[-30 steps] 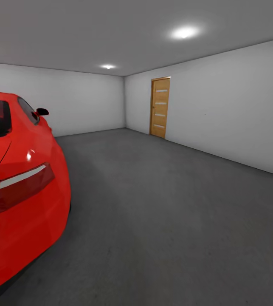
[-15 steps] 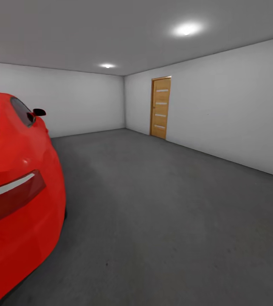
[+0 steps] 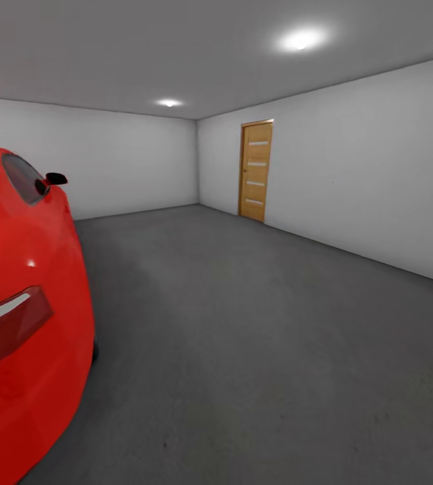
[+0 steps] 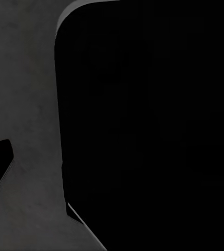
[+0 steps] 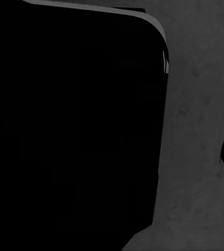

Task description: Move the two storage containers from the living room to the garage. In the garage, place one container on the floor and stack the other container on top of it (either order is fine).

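Car (image 3: 21,316) on the left, red and close, its flank right beside the robot's path; open grey floor (image 3: 256,350) through the middle; wooden door (image 3: 255,170) in the right-hand wall. Storage containers aren't to be seen from here. Both wrist cameras look past a big black shape at the floor, so whether either claw is wide, narrow or holding anything, I cannot tell. Best driving: keep off the car, aim for the open floor

Room: plain white walls (image 3: 371,168) | ceiling (image 3: 142,47): grey, two round lights (image 3: 302,39) glowing | floor (image 3: 256,337): dark grey, matte | wooden door (image 3: 255,171): shut, in right wall near far corner | red car (image 3: 21,303): parked at left
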Robot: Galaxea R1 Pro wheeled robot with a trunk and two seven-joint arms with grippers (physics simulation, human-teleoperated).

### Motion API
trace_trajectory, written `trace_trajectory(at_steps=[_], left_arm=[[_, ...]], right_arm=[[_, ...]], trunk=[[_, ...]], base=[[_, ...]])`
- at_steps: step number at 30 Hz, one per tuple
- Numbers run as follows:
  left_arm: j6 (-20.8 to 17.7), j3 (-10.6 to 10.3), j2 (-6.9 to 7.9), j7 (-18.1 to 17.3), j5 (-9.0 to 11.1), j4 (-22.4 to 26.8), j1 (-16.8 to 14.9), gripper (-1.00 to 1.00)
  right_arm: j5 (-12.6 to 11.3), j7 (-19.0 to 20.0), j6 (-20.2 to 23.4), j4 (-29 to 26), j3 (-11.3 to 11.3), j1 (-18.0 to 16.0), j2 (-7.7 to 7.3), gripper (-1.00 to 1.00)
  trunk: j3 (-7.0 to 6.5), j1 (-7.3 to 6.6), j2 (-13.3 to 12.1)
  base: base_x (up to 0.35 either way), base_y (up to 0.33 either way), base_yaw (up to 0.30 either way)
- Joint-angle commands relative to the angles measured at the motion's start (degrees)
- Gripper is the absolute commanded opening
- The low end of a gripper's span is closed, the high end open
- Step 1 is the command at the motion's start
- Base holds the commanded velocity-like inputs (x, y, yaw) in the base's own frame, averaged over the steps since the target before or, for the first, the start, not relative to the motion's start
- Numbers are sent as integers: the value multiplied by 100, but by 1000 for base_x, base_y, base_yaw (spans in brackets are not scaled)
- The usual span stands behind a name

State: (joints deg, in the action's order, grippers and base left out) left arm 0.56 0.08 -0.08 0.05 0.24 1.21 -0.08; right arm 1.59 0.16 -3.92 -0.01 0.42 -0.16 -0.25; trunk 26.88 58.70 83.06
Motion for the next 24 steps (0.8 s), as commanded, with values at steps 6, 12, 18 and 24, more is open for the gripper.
trace_trajectory(at_steps=[6, 12, 18, 24], left_arm=[[6, 1, -1, 2, 2, 4, -1, 100], [6, 1, -1, 3, 2, 2, -1, 100], [6, 1, -1, 3, 2, 3, -1, 100], [-8, 1, -1, 3, 7, 2, -1, 100]], right_arm=[[16, 2, -45, 1, 2, -2, -1, 100], [3, -1, -99, 1, 1, -2, 11, 100], [-9, -7, -103, 1, -5, -2, 45, 100], [-10, -7, -108, 1, -2, -2, 51, 100]], trunk=[[5, 3, 2], [5, 3, 2], [5, 3, 2], [5, 3, 2]], base=[[320, 0, 0], [321, 0, -15], [320, 0, -205], [321, 0, -279]])
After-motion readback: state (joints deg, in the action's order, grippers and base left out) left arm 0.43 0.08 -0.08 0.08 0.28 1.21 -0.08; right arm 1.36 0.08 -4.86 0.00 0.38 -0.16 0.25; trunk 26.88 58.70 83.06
